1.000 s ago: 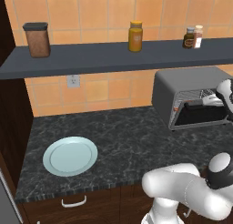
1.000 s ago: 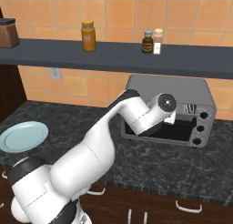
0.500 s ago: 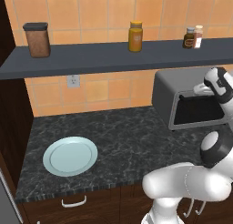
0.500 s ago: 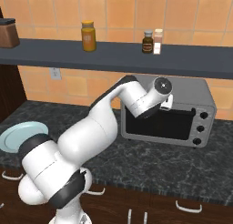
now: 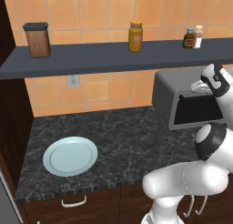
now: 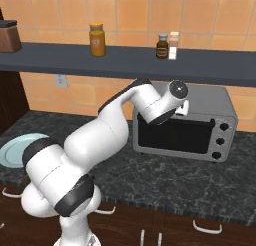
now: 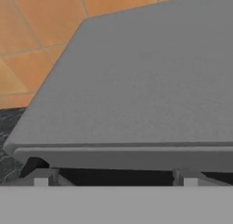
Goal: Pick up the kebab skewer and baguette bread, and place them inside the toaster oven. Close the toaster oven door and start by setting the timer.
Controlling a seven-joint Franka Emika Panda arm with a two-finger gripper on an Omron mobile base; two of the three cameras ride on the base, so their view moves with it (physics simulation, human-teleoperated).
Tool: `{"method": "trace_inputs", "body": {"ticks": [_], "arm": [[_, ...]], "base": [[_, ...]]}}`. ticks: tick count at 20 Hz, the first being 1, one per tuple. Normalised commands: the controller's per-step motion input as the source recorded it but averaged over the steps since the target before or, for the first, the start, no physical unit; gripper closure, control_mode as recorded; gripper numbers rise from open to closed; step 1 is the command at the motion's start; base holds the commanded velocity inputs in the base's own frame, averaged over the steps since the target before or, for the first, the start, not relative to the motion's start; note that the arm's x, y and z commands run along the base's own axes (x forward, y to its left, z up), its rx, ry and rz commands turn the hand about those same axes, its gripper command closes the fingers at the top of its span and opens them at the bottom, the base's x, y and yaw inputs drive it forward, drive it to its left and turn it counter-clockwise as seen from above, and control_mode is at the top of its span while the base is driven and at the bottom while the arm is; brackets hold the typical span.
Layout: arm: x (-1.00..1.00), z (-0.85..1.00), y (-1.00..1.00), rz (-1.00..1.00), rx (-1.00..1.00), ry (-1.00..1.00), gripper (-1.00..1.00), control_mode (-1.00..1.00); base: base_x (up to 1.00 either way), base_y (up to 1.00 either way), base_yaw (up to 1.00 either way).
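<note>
glossy white rounded arm [image 6: 95,140] segments with dark grey joint bands and caps

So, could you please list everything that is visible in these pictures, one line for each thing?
toaster oven: one, grey, on counter at right, door shut
toaster oven door: one, dark glass
knobs: three, dark, right of door
plate: one, pale blue, on counter at left
canister: one, brown, shelf left
jar: one, amber, shelf middle
small bottles: two, shelf right
wall outlet: one, white
counter: black, speckled
arm: white
claw: open, at oven's top front edge
</note>
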Motion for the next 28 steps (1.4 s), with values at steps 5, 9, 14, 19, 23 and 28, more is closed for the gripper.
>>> {"method": "trace_inputs", "body": {"ticks": [5, 9, 14, 19, 23, 28], "arm": [[-0.38, 0.23, 0.0, 0.0, 0.0, -0.06, -1.0, -1.0], [-0.52, 0.26, 0.0, 0.0, -0.01, -0.07, -1.0, -1.0], [-0.55, 0.17, -0.12, 0.0, -0.04, -0.07, -1.0, -1.0], [-0.42, 0.02, -0.39, 0.01, -0.08, -0.02, -1.0, -1.0], [-0.17, 0.0, -0.51, 0.03, -0.21, 0.0, -1.0, -1.0], [-0.07, -0.04, -0.68, 0.01, -0.16, -0.01, -1.0, -1.0]], "base": [[0.0, 0.0, 0.0], [0.0, 0.0, 0.0], [0.0, 0.0, 0.0], [0.0, 0.0, 0.0], [0.0, 0.0, 0.0], [0.0, 0.0, 0.0]]}}
